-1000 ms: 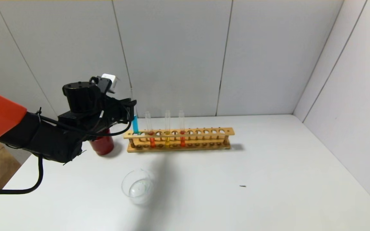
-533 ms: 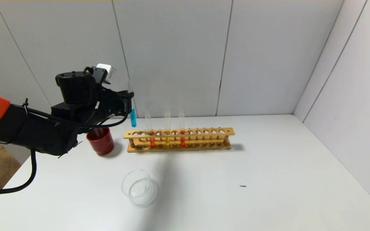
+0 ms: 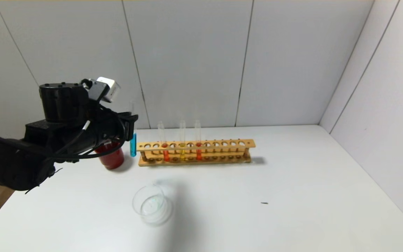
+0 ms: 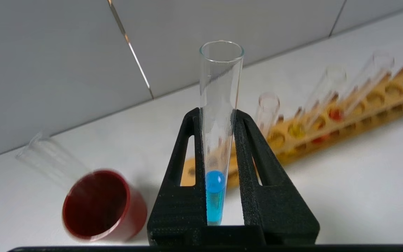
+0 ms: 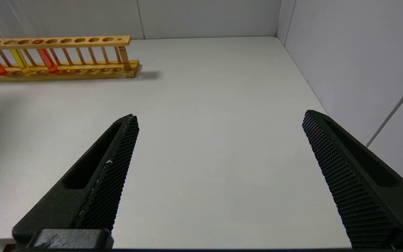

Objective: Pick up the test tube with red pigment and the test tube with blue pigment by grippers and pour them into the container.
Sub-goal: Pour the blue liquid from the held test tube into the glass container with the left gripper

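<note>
Head view: red cup (image 3: 111, 156) beside wooden rack (image 3: 194, 152).

Teal-blue test tube (image 3: 133, 144), dark-red cup (image 3: 111, 156)

A white table (image 3: 292, 182) fills the lower part of the head view, its surface matte and evenly lit, with soft shadows. Pale grey wall panels (image 3: 187, 63) rise behind it, split by thin dark vertical seams, and a side wall (image 3: 380, 105) of the same panels closes the right, meeting the back wall in a corner.
</note>
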Motion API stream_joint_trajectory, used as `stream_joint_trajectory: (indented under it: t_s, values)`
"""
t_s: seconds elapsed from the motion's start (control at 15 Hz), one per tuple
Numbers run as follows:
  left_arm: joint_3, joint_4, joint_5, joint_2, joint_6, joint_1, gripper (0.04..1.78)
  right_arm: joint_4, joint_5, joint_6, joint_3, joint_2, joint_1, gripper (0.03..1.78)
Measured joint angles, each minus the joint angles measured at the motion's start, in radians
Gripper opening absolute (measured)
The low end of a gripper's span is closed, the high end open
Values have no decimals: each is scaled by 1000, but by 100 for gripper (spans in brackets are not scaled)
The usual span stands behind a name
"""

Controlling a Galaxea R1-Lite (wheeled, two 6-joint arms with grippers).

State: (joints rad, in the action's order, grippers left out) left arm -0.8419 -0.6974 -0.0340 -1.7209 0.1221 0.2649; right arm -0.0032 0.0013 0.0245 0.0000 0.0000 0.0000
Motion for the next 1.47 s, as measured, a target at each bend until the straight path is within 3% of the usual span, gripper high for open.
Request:
stream_joint_trajectory:
  t_s: [0.6, 1.07, 1.47]
  values:
    - [253, 13, 0, 147, 158, 1, 32, 0, 0, 0, 0, 0, 0, 171]
    - [323, 167, 6, 177, 286, 35, 32, 0, 0, 0, 0, 0, 0, 171]
    - [310, 286, 186, 164, 374, 133, 32, 0, -1, 0, 0, 0, 0, 171]
